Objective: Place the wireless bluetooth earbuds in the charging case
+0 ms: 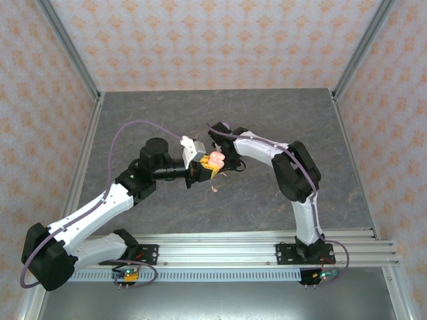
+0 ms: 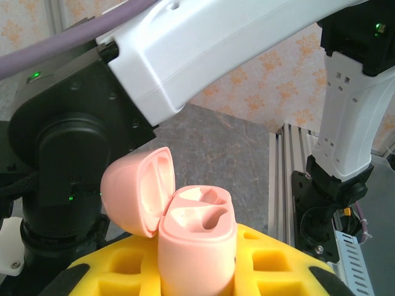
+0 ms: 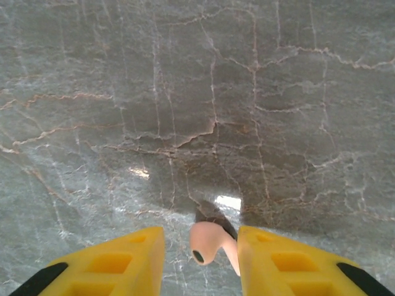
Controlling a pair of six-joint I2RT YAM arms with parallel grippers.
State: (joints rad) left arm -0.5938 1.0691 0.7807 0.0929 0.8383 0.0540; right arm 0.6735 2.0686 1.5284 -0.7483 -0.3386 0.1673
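**Item 1. Left pincer [image 2: 197,274].** We record its yellow fingers [image 2: 117,271] closed narrowly on the base of the pale pink charging case [image 2: 197,246]. In the overhead view this pincer [image 1: 205,167] sits above the middle of the tabletop [image 1: 280,120], at the end of the left arm [image 1: 100,207].

**Item 2. Charging case.** Held upright and clear of the tabletop, and seen from above as a pink spot [image 1: 217,159] where the two arms meet. Its lid [image 2: 136,191] is hinged open and leans back to the left of the left wrist view. We see two moulded wells in the top of the body. Neither well has a bud in it.

**Item 3. Right pincer [image 3: 200,262].** Its fingers [image 3: 123,259] stand narrowly apart, with one pale pink earbud [image 3: 210,243] lying between them, not yet gripped. The bud lies against the right-hand finger, with a slim gap on the other side. Its head, with a dark oval opening, points to the lower left of the right wrist view.

**Item 4. Earbud, position.** It lies on the grey marbled tabletop [image 3: 185,92]. A dark shadow lies on the surface just beyond it.

**Item 5. Right arm [image 2: 234,43].** Its white link crosses just above the open case in the left wrist view. From overhead, the right pincer [image 1: 225,157] is just beside the case.
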